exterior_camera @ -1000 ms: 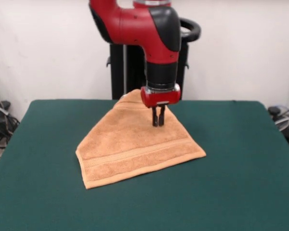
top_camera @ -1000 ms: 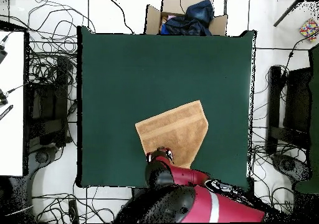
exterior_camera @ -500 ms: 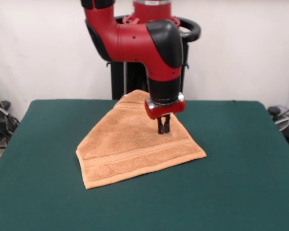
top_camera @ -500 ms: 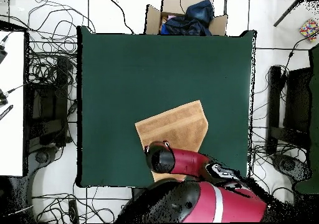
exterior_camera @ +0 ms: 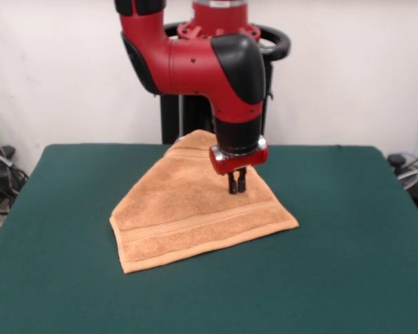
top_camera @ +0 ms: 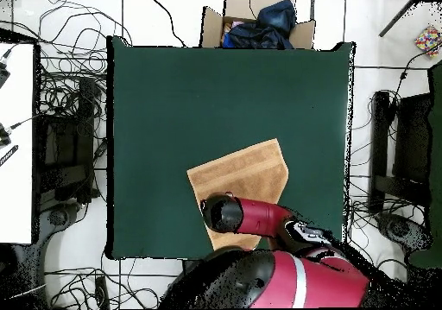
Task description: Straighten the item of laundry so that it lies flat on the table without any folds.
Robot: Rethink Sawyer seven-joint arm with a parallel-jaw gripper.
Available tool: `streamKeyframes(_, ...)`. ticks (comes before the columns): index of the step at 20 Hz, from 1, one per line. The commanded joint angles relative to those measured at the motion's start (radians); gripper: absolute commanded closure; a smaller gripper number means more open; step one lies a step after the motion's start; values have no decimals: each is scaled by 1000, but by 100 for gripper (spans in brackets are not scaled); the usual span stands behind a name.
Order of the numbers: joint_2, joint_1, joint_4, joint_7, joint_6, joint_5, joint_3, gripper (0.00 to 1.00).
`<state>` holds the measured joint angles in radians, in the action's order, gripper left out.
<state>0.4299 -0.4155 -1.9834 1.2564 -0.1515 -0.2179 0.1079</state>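
Observation:
The orange-tan towel lies on the dark green table, folded into a rough triangle with its point toward the robot's pedestal and a woven band along the near edge. It also shows in the overhead view. My gripper points straight down over the right part of the towel, its two black fingers close together, with the tips at or just above the cloth. I cannot tell whether cloth is pinched between them. In the overhead view the red arm covers the towel's lower part.
A cardboard box with dark blue cloth stands beyond the table's far edge in the overhead view. Cables and equipment lie on the floor on both sides of the table. The black pedestal stands behind the towel.
The gripper has moved a little right and toward the camera, and lower onto the towel. The arm's elbow has shifted a little. The towel has not visibly moved.

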Motion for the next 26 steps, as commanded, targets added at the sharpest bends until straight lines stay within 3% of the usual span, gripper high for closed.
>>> streamKeyframes(1,-144,62,275,211,117,99,102,100)
streamKeyframes(26,-133,62,241,308,394,110,139,100)
